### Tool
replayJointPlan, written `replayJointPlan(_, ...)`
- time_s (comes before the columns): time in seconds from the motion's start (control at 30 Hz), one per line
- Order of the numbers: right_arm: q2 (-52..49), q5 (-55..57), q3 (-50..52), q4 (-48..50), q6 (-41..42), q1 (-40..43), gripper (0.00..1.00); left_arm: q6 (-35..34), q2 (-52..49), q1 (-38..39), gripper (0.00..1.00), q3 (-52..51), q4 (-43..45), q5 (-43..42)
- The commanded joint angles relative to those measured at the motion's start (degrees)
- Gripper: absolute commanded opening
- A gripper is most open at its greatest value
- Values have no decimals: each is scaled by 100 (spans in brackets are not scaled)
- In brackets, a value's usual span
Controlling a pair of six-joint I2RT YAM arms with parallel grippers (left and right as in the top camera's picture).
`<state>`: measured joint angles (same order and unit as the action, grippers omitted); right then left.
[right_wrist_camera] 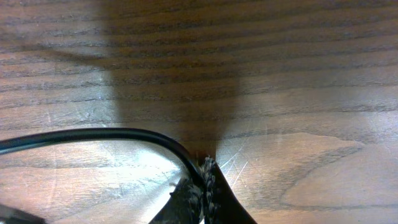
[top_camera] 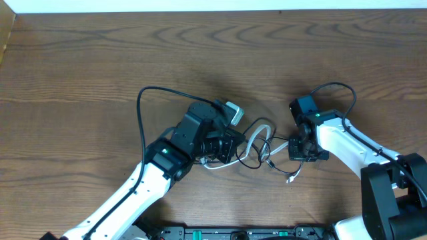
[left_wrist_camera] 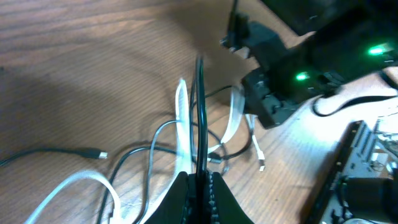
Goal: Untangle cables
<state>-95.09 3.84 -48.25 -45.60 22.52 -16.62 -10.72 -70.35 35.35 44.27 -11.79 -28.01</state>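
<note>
- Two closed grips. Left gripper (left_wrist_camera: 200,179) pinches a black cable (left_wrist_camera: 200,106) between its fingertips; a white cable (left_wrist_camera: 181,118) runs up just left of them.
- Right gripper (right_wrist_camera: 205,169) pinches another black cord (right_wrist_camera: 93,135), trailing left from its tips.

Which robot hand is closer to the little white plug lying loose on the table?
Right. The right gripper sits just above the white plug in the overhead view; the left gripper is across the cable tangle, farther left.
</note>
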Motion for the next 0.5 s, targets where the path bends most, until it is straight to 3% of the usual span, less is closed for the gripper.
replayJointPlan(0.0,-262,39,225,-9,11,4,1,-50,229,-109,8,26,-20,-195)
replayJointPlan(0.23,13,31,175,-31,9,9,1,-48,422,-669,7,26,-597,284)
replayJointPlan(0.47,1156,302,24,-33,13,26,1,-48,549,-1552,8,26,-1298,625)
